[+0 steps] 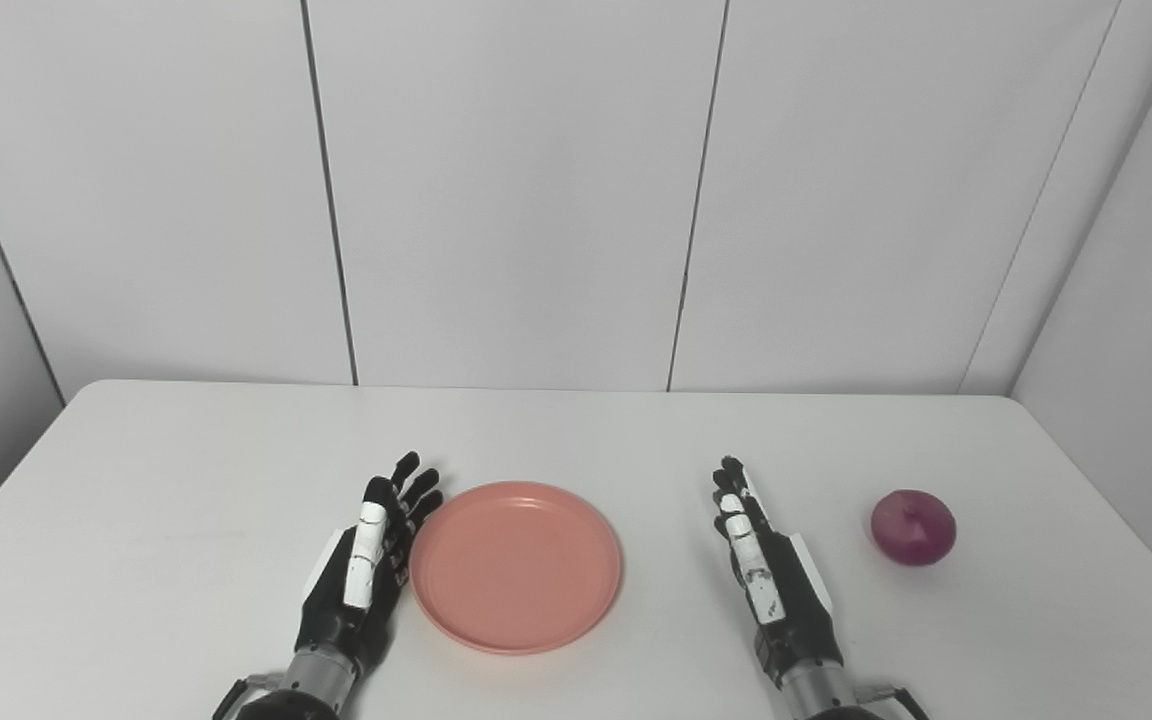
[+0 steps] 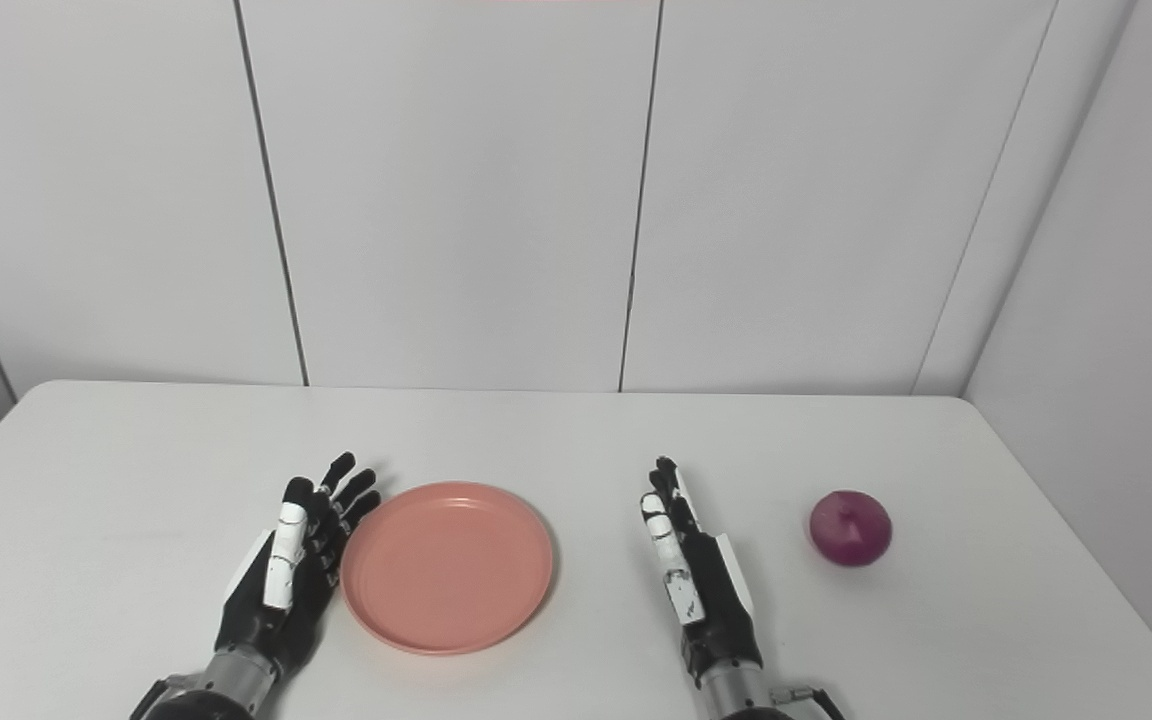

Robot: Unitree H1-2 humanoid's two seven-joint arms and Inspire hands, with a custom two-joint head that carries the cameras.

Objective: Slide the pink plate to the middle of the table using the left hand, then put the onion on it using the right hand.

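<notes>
1. The pink plate (image 1: 516, 567) lies flat on the white bench (image 1: 186, 470), a little left of its middle and near the front edge.
2. The left hand (image 1: 366, 570) is moving just beside the plate's left rim, fingers (image 1: 369, 545) straight and holding nothing; whether they touch the rim is hard to tell.
3. The right hand (image 1: 766, 570) lies between plate and onion, fingers extended, empty.
4. The purple onion (image 1: 913, 527) sits on the bench well to the right, apart from the right hand.
</notes>
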